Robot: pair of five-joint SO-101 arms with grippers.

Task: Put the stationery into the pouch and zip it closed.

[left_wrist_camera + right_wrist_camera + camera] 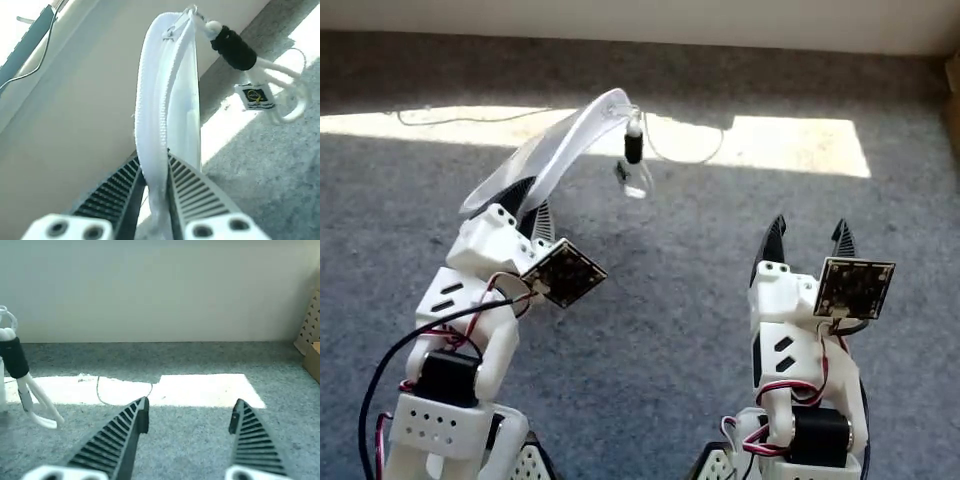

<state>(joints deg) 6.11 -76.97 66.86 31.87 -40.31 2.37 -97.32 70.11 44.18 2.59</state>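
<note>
My left gripper (534,212) is shut on one end of a clear white-zippered pouch (565,150) and holds it up off the grey carpet. In the left wrist view the pouch (167,95) rises from between the black fingers (187,187), its zipper line facing the camera. A black zipper pull (233,46) with a white cord loop and small tag (256,96) dangles from the far end, also the pull (633,148) in the high view. My right gripper (807,243) stands open over bare carpet to the right, nothing between its fingers (122,432); the pull (12,357) hangs off to its side.
Grey carpet (700,300) covers the floor, with a bright sunlit strip (780,145) along the back. A thin cable (125,390) lies across that strip. A pale wall runs behind, and a cardboard or pegboard object (311,340) stands at the far right.
</note>
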